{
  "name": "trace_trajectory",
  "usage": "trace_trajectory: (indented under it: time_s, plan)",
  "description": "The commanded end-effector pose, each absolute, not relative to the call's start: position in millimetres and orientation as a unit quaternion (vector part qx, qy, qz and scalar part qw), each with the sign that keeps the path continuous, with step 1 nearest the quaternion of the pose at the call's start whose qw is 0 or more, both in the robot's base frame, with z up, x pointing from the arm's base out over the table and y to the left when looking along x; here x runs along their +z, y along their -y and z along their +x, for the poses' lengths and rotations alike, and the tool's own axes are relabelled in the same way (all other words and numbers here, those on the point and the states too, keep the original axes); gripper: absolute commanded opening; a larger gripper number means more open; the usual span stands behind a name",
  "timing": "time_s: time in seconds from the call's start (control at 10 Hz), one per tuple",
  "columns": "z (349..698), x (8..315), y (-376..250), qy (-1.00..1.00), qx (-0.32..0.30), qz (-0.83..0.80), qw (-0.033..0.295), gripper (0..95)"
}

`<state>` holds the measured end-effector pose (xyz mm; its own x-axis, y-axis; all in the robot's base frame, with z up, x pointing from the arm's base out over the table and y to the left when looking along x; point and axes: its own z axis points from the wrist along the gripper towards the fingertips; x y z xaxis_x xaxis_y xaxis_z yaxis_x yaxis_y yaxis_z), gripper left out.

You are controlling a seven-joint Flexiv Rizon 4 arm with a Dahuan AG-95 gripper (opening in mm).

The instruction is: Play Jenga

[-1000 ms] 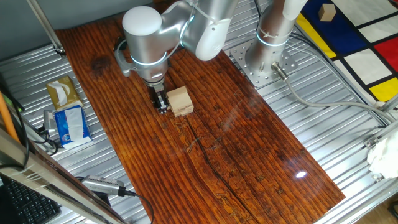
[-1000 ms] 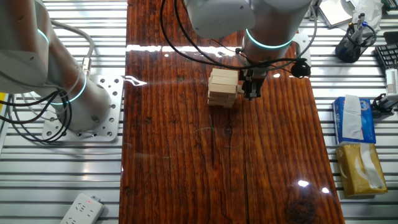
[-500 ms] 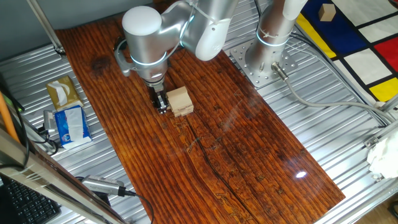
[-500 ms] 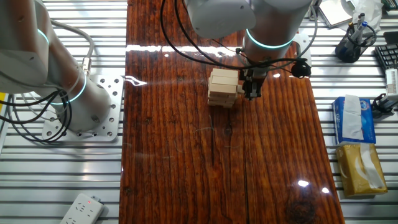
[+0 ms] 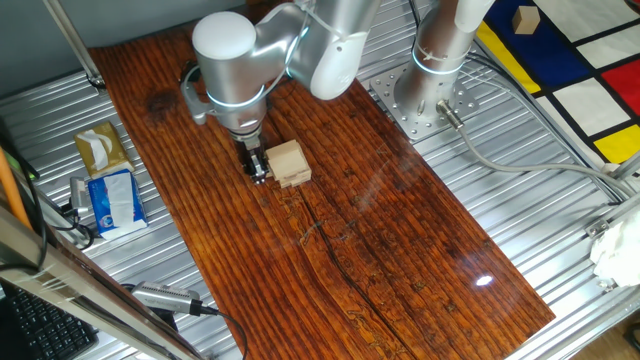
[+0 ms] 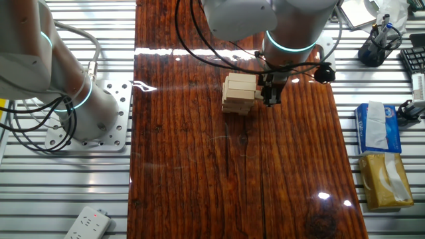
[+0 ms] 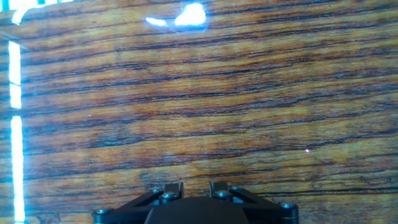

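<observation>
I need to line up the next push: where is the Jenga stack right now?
The Jenga stack stands mid-board on the wooden tabletop, directly beside the pincer; the hand view shows only bare wood.

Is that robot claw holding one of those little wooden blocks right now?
Yes. The gripper sits beside the Jenga stack, with a block, partly pulled out, between the fingers, though the hand view shows only bare table.

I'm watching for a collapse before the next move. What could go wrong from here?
The gripper sits low, right beside the Jenga stack; a sideways nudge could topple it. The stack's layers already look slightly uneven, so a poke may drag neighbouring blocks. The hand view shows only the wooden table, so aiming by it looks unreliable.
</observation>
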<state>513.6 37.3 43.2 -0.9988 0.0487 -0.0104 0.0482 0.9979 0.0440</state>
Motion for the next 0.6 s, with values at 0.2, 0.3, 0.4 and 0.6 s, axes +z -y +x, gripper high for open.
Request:
trace_trajectory:
  time_s: [0.2,0.3,0.4,0.6]
  plan:
    - [515.1,43.2,-37.6,-0.999,0.023,0.024,0.005,0.0]
    - [515.7,43.1,-37.7,-0.999,0.023,0.025,0.004,0.0]
    - [516.1,43.1,-37.7,-0.999,0.024,0.024,0.004,0.0]
    - [517.3,43.4,-37.7,-0.999,0.024,0.025,0.004,0.0]
